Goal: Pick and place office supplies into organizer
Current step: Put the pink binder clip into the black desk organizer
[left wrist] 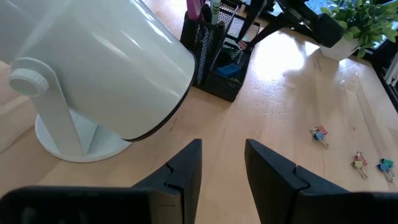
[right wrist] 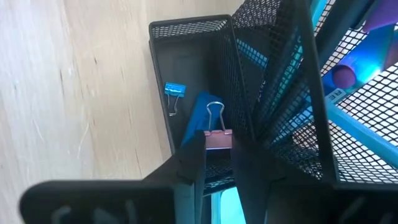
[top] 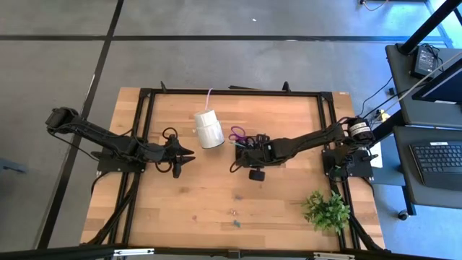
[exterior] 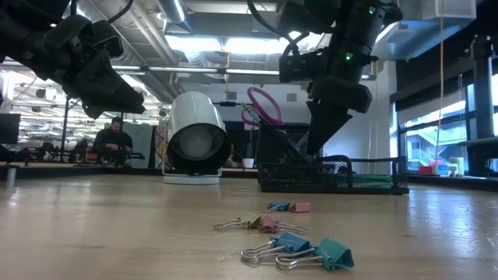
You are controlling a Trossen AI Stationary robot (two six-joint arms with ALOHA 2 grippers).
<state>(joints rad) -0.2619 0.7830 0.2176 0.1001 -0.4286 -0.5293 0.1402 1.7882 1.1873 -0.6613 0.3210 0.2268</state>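
High view: the right gripper (top: 243, 146) sits at frame centre, directly over the black mesh organizer (top: 253, 149), with the arm reaching in from the right edge. Right wrist view: its fingers are pinched narrow on a pink binder clip (right wrist: 218, 138), wire handles pointing away from the fingers, held just above the open low compartment of the organizer (right wrist: 186, 28). A blue binder clip (right wrist: 175, 90) already lies on the floor of that compartment, and a larger blue item lies beside it, partly behind the pink clip. Low view: the right gripper (exterior: 317, 132) points down into the organizer (exterior: 334, 175) at centre right; the purple-handled scissors (exterior: 261, 105) stand upright in the tall mesh cup at its left end. The left gripper (top: 184, 156) hovers left of centre in the high view, clear of the table, just below the white cylinder (top: 208, 128). Left wrist view: its fingers (left wrist: 186, 171) stand moderately apart with nothing between them, bare table showing in the gap; the white cylinder (left wrist: 93, 62) on its stand fills the upper left. Loose binder clips (exterior: 299, 250) remain on the table in the low view's foreground, blue, teal and pink; in the high view they show as small specks (top: 234, 213) at lower centre. A potted green plant (top: 326, 209) stands at lower right.
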